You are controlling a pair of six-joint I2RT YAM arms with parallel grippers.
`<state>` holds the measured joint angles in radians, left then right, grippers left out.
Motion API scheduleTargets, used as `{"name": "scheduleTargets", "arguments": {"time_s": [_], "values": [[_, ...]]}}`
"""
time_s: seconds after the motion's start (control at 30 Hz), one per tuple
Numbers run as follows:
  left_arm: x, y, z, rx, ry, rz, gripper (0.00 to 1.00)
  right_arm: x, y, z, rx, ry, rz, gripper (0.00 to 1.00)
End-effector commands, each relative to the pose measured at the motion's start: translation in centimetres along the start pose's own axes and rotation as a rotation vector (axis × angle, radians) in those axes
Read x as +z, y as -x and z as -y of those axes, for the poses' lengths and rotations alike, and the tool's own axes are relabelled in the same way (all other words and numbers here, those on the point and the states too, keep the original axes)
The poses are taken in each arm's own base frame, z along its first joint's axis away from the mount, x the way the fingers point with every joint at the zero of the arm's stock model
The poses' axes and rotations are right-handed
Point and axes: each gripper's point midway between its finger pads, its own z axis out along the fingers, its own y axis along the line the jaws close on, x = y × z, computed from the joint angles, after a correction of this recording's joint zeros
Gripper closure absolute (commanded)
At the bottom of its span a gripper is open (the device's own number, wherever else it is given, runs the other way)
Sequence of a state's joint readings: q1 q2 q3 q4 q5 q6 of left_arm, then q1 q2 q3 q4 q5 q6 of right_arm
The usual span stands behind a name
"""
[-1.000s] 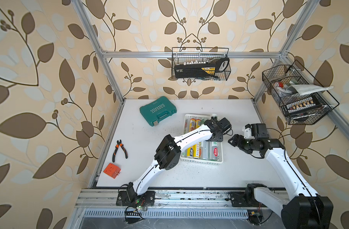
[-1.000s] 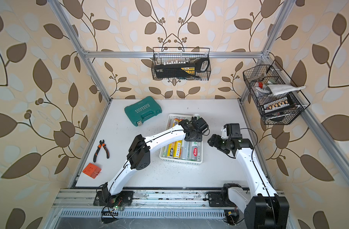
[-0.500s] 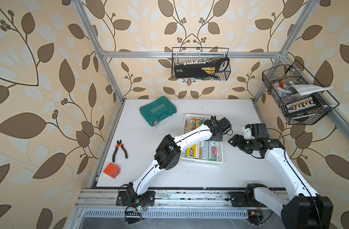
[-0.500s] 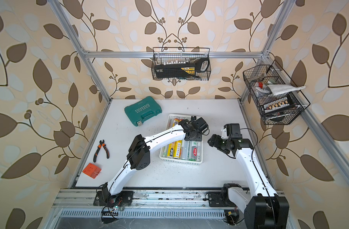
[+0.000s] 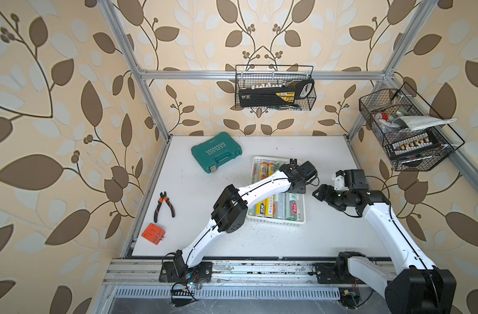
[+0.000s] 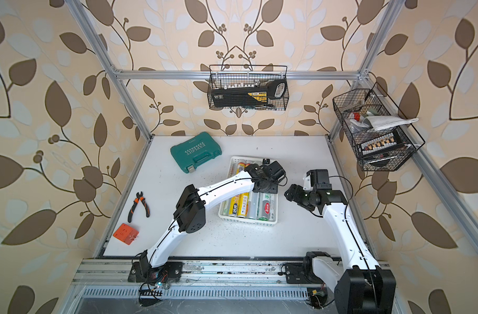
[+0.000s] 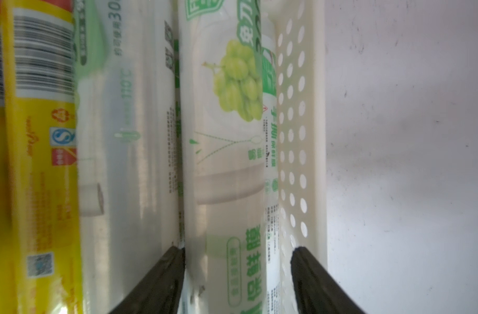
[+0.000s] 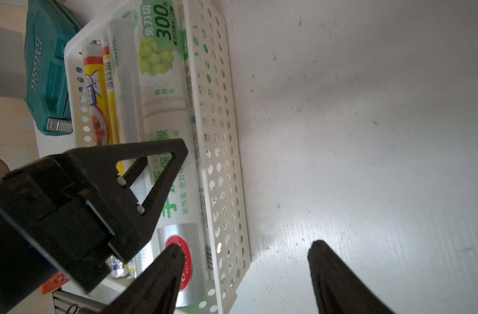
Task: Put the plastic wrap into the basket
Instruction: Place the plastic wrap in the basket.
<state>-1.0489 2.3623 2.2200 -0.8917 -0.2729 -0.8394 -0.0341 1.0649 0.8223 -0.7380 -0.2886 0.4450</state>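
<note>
The plastic wrap [image 5: 282,205] lay inside the basket [image 5: 275,222], yellow and silvery-white rolls side by side along its length. The roll nearest the perforated right wall was a grape-print roll [image 7: 227,163]. The left gripper [image 7: 237,274] stood over that roll with jaws parted: one finger sat in the seam against the neighbouring roll, the other against the basket wall, with a gap between it and the roll. The right gripper [image 8: 246,274] hung just beside the basket's right wall, above bare surface, jaws wide and empty.

The basket rested on a white tabletop [image 5: 259,244] marked with fine dark specks. A teal tool case [image 5: 216,151] lay toward the rear left. Pliers [image 5: 163,206] and an orange block [image 5: 153,233] lay near the left edge. An aluminium frame [image 5: 205,74] enclosed the cell. Leaf-pattern wallpaper [image 5: 55,108] covered the walls. One black wire basket [image 5: 274,89] hung on the rear bar and a second wire basket [image 5: 406,133] on the right side.
</note>
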Motion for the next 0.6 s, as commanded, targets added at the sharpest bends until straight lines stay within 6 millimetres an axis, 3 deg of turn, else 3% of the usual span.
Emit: {"name": "scheduleTargets", "arguments": {"time_s": [0.0, 0.2, 0.37, 0.57], "values": [[-5.6, 3.1, -0.9, 0.029, 0.011, 0.137, 0.29, -0.5, -0.2, 0.0, -0.021, 0.007, 0.009, 0.24], [-10.6, 5.8, -4.0, 0.059, 0.102, 0.304, 0.15, -1.2, 0.6, 0.1, -0.050, -0.009, 0.066, 0.22], [-14.1, 7.1, -8.0, 0.091, 0.236, 0.440, 0.01, -1.4, 1.7, 0.6, -0.079, -0.050, 0.121, 0.19], [-18.3, 8.1, -12.4, 0.133, 0.378, 0.586, 0.01, -1.0, 3.8, 1.7, -0.103, -0.118, 0.220, 0.12]]}}
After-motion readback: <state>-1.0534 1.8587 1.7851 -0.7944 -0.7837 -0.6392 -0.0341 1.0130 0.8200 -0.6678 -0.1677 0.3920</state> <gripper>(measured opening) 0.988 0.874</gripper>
